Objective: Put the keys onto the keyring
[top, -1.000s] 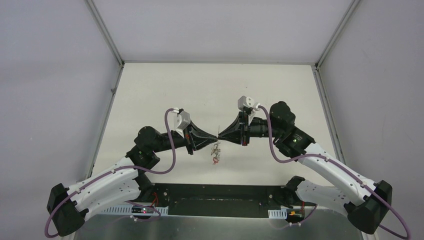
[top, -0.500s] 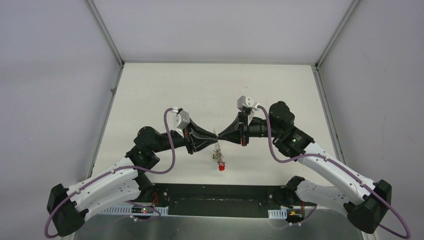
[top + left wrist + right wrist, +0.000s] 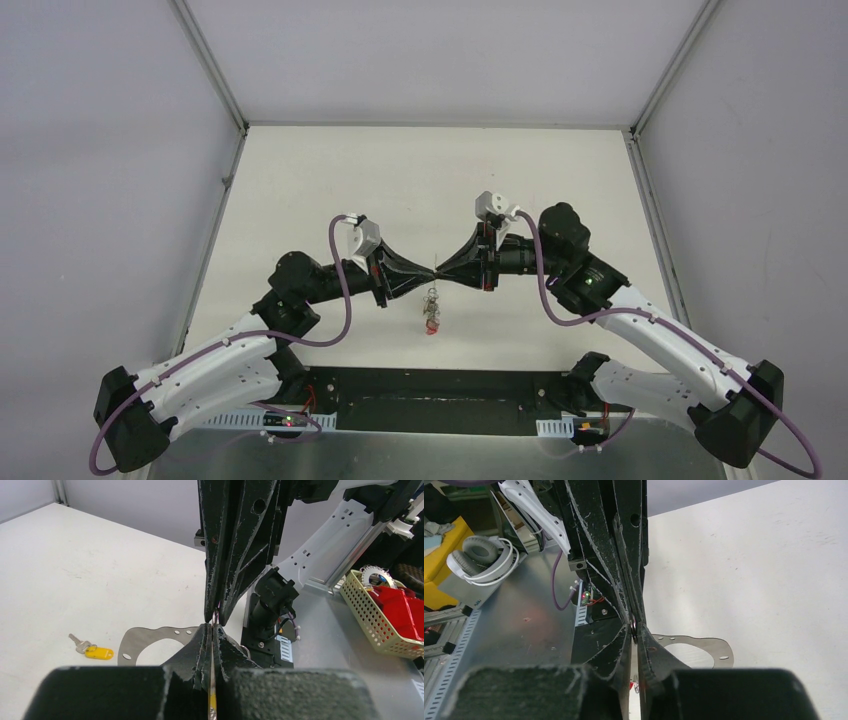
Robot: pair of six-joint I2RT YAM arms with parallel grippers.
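Observation:
My left gripper [image 3: 428, 274] and right gripper [image 3: 442, 274] meet tip to tip above the table's near middle. The left is shut and the right slightly open on the thin grey keyring [image 3: 215, 616], which shows edge-on between the tips. In the right wrist view the keyring [image 3: 634, 630] is a dark sliver in my right gripper [image 3: 634, 633]. A small bunch of keys [image 3: 431, 308] hangs below the tips, its red tag [image 3: 430, 327] lowest. Another key with a yellow tag [image 3: 92, 650] lies flat on the table. My left gripper [image 3: 212, 628] touches the right gripper's fingers [image 3: 235, 555].
A flat grey metal plate with a round hole [image 3: 150, 639] is held up between the gripper tips. Off the table stand a mesh basket with red parts [image 3: 372, 617] and white headphones [image 3: 479, 555]. The arms' black base plate [image 3: 430, 395] runs along the near edge.
The left jaws opened slightly and shut again; the right jaws opened slightly. The hanging keys swung out to the lower right and have come back under the tips.

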